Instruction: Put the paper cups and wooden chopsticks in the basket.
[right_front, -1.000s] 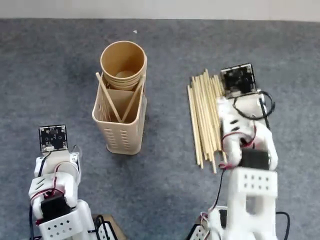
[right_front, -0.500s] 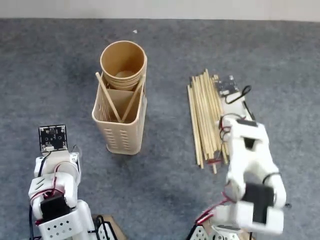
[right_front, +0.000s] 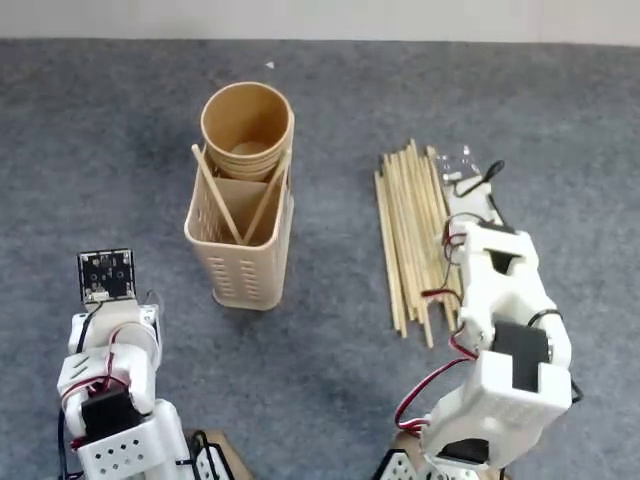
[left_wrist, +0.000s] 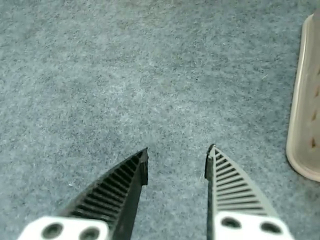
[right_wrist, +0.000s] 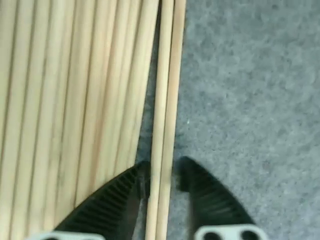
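Currently the right gripper (right_wrist: 162, 172) is down at the far-from-basket edge of the chopstick pile (right_front: 405, 230). Its jaws are drawn in on the outer pair (right_wrist: 167, 75), one jaw against each outer side as far as I can judge. The pair lies flat on the grey carpet (right_front: 120, 130), set slightly apart from the rest of the pile.

The left gripper (left_wrist: 176, 160) hangs over bare carpet with its jaws parted and nothing between them. The basket (right_front: 240, 270) stands just beside it.

The paper cups (right_front: 247, 150) sit nested and upright in the far compartment of the basket. Two chopsticks (right_front: 213, 195) lean crossed in the near compartment. I judge the cups done and most of the sticks outstanding.

Handling notes for the sticks:
- Expect them to be very light, stiff along their length and smooth-sided.
- Being round or nearly so, they will tend to roll against each other and against the jaw ribs.
- A pair held side by side can scissor, so one stick may slip out when lifted.
- The hold looks to be near mid-length. A long stick gripped near an end would droop and swing, so a hold nearer mid-length is steadier.
- Neighbouring sticks touch one another, so a lift may drag one along.
- For release, I would tip the pair steeply over the near compartment so it drops end-first.
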